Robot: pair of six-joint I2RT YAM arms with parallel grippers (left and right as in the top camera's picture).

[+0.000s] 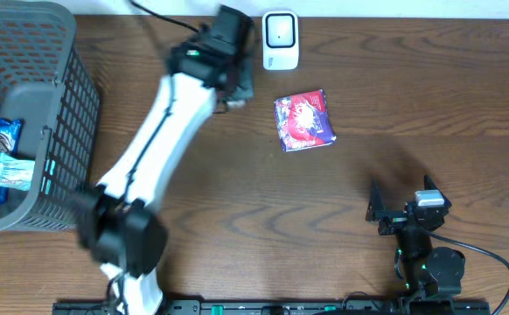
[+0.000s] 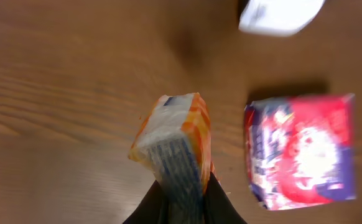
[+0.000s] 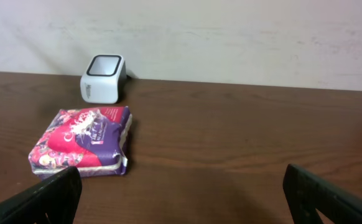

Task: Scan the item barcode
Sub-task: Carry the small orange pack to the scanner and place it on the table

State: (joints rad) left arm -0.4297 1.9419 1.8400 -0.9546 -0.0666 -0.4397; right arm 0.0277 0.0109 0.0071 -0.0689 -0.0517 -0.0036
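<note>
My left gripper is shut on a thin orange, white and blue packet, which sticks out past the fingertips above the table. In the overhead view this gripper hangs at the back of the table, just left of the white barcode scanner, and hides the packet. The scanner shows at the top right of the left wrist view. A red and purple packet lies flat on the table in front of the scanner. My right gripper rests wide open near the front right, with nothing between its fingers.
A dark mesh basket stands at the left edge and holds Oreo packs. The left arm stretches diagonally from the front left to the back centre. A wall rises behind the scanner and the red and purple packet.
</note>
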